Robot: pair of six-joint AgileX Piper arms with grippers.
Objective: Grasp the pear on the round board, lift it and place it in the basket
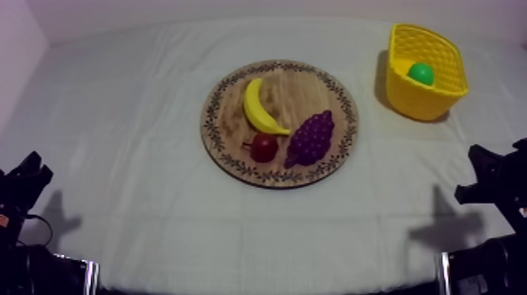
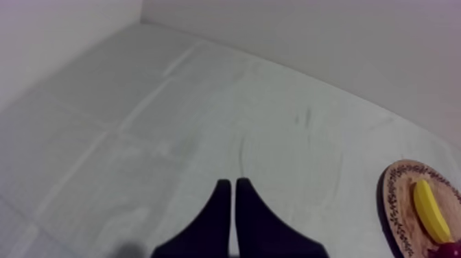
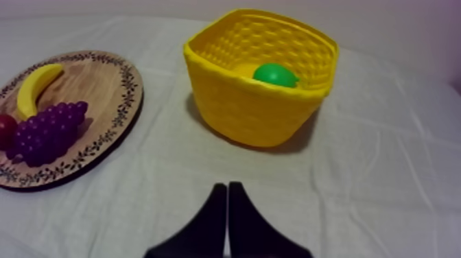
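Observation:
The green pear (image 1: 421, 73) lies inside the yellow basket (image 1: 436, 100) at the far right of the table; in the right wrist view the pear (image 3: 274, 74) rests by the near wall of the basket (image 3: 254, 113). The round wooden board (image 1: 227, 118) sits mid-table and carries a banana (image 1: 259, 107), grapes (image 1: 311, 137) and a small red fruit (image 1: 263, 147). My left gripper (image 1: 27, 176) rests low at the left, its fingers together as a narrow wedge (image 2: 232, 184) over bare cloth. My right gripper (image 1: 486, 172) is raised at the right, shut (image 3: 226, 186), a short way before the basket.
In the right wrist view the board (image 3: 96, 82) lies beside the basket with the banana (image 3: 34, 86), grapes (image 3: 44, 134) and small red fruit (image 3: 5, 128) on it. The left wrist view catches the board's rim (image 2: 401, 199) and the banana (image 2: 431, 211). Walls close the table's back and left.

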